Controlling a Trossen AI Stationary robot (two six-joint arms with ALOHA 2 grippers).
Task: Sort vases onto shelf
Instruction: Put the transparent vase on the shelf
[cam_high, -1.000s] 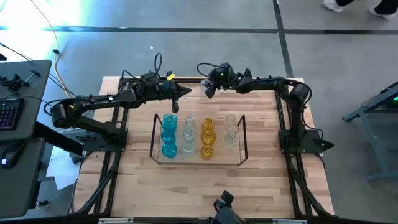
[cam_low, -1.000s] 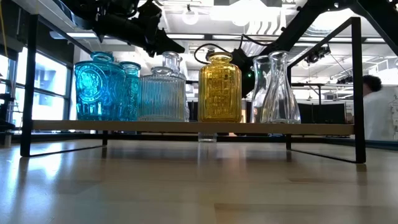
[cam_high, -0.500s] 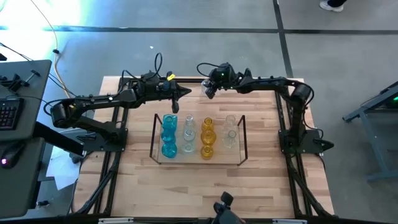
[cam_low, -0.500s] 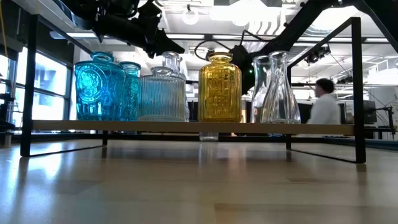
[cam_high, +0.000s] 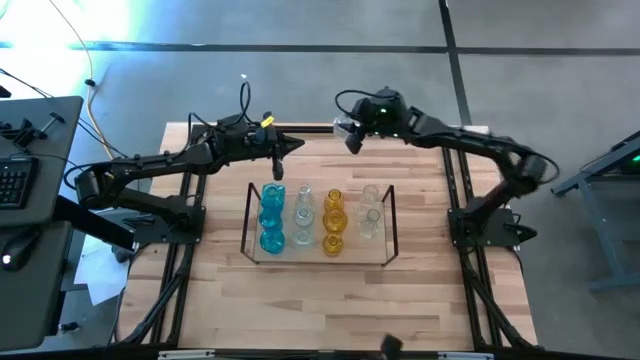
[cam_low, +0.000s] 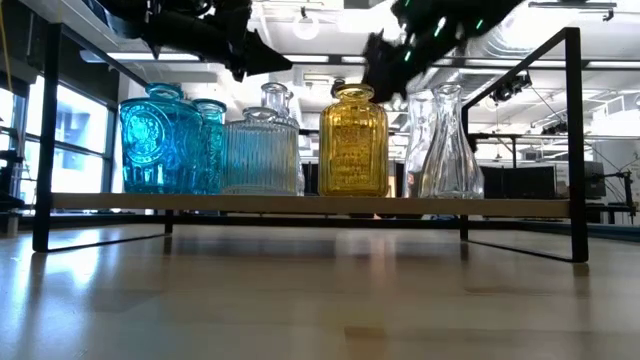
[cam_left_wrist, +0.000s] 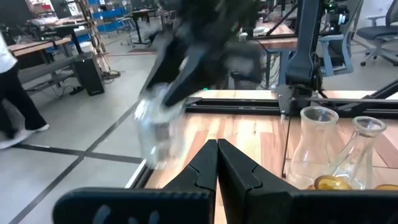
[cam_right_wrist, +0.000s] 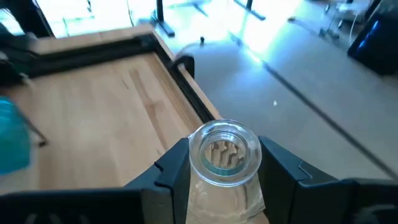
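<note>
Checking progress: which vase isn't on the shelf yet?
The clear vase held by the right gripper, above the table's far edge; all others stand on the shelf.

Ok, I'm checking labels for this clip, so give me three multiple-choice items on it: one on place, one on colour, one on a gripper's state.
1. Where is the right gripper?
A. over the table's far edge
B. inside the shelf
C. at the table's near edge

2. What colour are the leftmost vases on the shelf, seen from above?
A. amber
B. blue
C. clear

3. The left gripper is
A. holding a blue vase
B. wide open
C. shut, empty

Key: 1 A, the high view places it there, holding a clear vase. 2 B, the high view shows blue. 3 C, its wrist view shows fingers together.
</note>
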